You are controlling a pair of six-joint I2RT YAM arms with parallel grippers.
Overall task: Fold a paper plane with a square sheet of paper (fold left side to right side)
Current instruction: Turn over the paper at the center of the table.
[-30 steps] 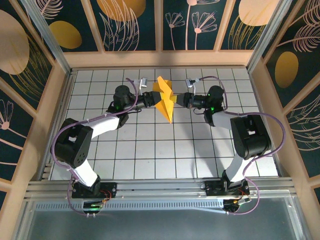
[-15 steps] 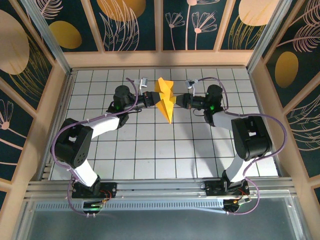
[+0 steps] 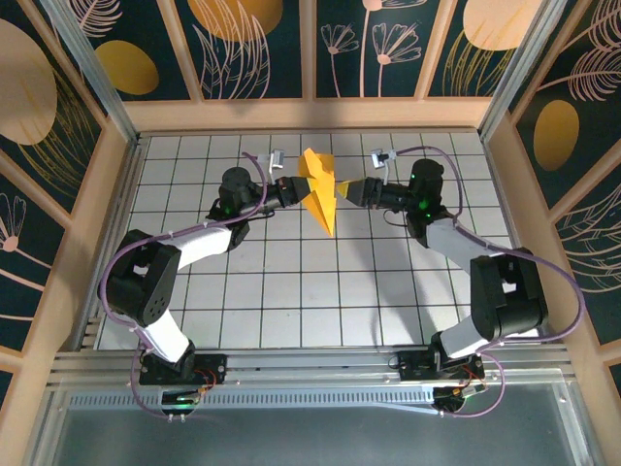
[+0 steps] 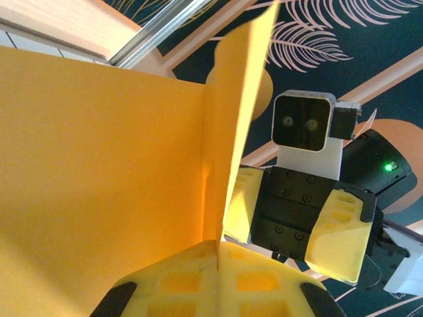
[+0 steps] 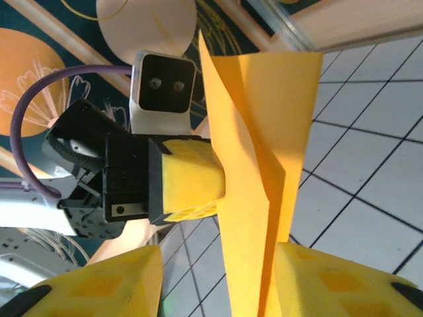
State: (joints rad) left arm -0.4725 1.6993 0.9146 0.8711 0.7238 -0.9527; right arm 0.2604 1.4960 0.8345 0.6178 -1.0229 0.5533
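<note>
Here, the left gripper (image 3: 290, 191) is clenched on the paper plane (image 3: 318, 190), its yellow pads pinched shut over the central fold from the plane's left side. In the left wrist view the crease rises straight out of the closed pads, and a broad orange-yellow flap spreads to the left of them. The plane hangs in the air above the table (image 3: 291, 291), directly between the two grippers, with its wide end away from the arm bases and its sharp tip pointing toward them. Just to the right of the plane, the right gripper (image 3: 352, 191) faces the left one with its fingers spread apart, gripping nothing. In the right wrist view the plane's folded body passes between those parted fingers, close against the finger at the right of that picture. Whether it touches that pad cannot be told.
</note>
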